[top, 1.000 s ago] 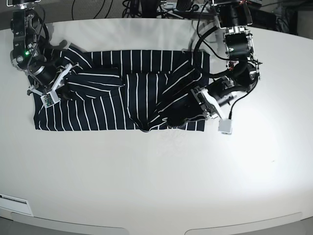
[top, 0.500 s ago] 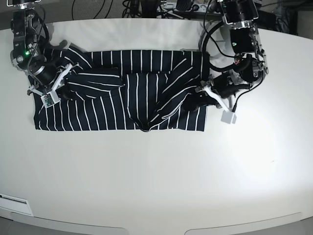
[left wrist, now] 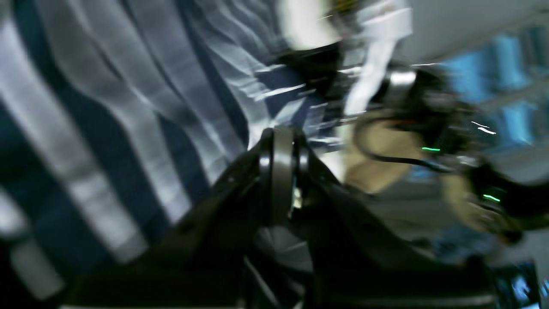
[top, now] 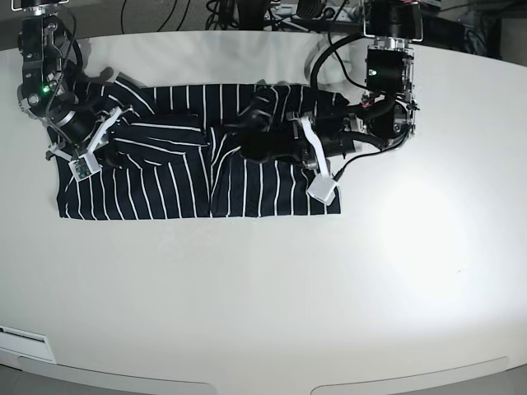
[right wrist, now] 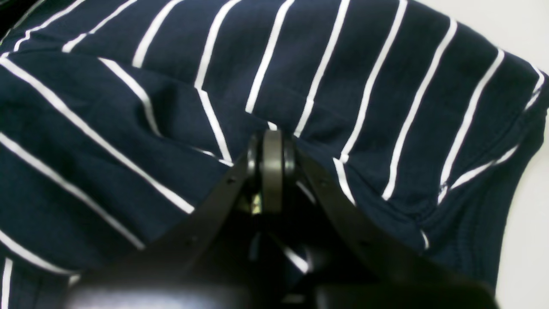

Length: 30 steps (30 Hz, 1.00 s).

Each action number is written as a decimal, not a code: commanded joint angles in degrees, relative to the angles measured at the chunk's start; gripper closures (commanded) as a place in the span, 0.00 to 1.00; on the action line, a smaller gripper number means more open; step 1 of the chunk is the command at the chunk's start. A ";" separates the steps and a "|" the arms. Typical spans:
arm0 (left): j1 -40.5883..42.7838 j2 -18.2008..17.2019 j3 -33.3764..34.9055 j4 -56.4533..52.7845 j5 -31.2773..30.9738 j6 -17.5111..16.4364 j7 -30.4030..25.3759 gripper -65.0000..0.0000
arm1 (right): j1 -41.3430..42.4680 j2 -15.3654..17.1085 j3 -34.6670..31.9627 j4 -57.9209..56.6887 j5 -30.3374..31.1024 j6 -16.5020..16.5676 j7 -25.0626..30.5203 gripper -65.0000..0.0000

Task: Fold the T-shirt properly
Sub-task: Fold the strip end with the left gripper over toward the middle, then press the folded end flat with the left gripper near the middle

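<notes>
— What are the right fingers (right wrist: 272,148) doing?
— Pinched tight on a pucker of the T-shirt (top: 181,185), cloth bunching at their tips, near its sleeve end.
— And the left fingers (left wrist: 279,146)?
— Closed too, clamping a fold of striped fabric; that view is blurred. They reach over the shirt's middle.
— Where's the shirt?
— Spread across the far side of the white table (top: 272,304).

Robotics laboratory setting. A broad white table (top: 247,296) carries two black robot arms, with bundled cables (top: 247,12) and electronic equipment along its far edge.
</notes>
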 commanded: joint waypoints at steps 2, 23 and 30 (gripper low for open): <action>-1.42 0.11 1.97 0.87 -3.98 -2.15 0.22 1.00 | -0.63 0.50 -0.31 -0.09 -0.92 0.85 -3.72 1.00; -9.01 -8.31 -9.01 0.87 -11.46 -1.68 9.94 1.00 | -0.66 0.50 -0.31 -0.09 -0.94 0.83 -4.76 1.00; -10.95 -8.15 -0.07 1.42 0.31 -2.15 9.62 1.00 | -0.63 0.50 -0.31 -0.09 -0.94 -2.84 -4.76 1.00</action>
